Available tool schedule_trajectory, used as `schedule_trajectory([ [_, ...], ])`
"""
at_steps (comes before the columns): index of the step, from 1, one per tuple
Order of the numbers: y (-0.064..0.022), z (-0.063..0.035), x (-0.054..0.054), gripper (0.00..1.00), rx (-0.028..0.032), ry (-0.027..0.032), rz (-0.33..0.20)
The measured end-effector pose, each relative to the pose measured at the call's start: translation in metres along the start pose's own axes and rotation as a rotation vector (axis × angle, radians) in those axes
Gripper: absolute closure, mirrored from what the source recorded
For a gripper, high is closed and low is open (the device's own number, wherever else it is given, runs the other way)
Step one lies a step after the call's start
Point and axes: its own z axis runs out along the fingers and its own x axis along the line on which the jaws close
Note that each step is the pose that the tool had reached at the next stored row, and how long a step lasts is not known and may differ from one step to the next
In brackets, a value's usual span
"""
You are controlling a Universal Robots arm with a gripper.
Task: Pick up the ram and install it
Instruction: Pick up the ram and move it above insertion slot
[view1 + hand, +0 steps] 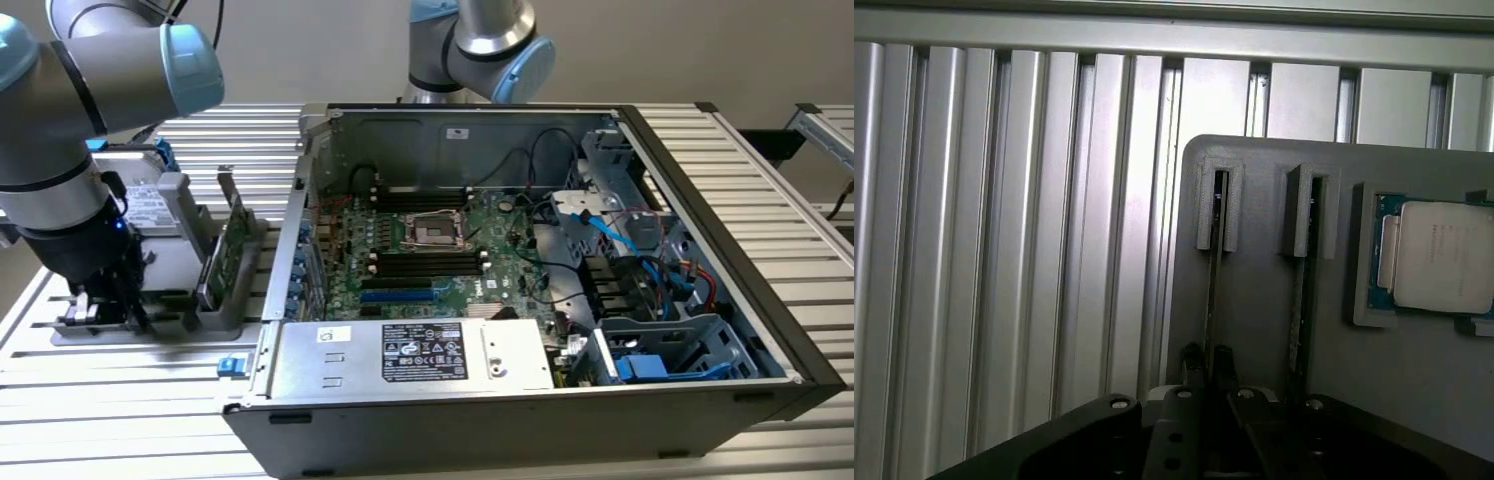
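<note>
Two rams stand on edge in the slots of a grey holder [1254,330], each seen as a thin dark strip. My gripper [1209,362] has come down over one ram [1213,285], its two dark fingertips [1194,362] pressed close on either side of that stick. The other ram [1300,290] stands free in the neighbouring slot. In the exterior view my gripper [100,305] is low over the holder [180,312] at the exterior view's left, beside the open computer case [534,300]. The motherboard's black memory slots [427,262] lie inside the case.
A square silver processor chip [1442,256] sits in a pocket of the holder. A broader green card [227,250] stands upright between holder and case. A second arm [467,40] rises behind the case. Ribbed aluminium table [1004,250] surrounds the holder.
</note>
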Motion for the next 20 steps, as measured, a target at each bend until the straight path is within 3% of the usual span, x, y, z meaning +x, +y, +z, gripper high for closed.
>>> schedule_trajectory([
  [8,0.0002,-0.0035,0.0,0.86,0.0,0.0,0.0],
  [20,0.0019,-0.0365,0.002,0.86,-0.0002,0.0,0.0],
])
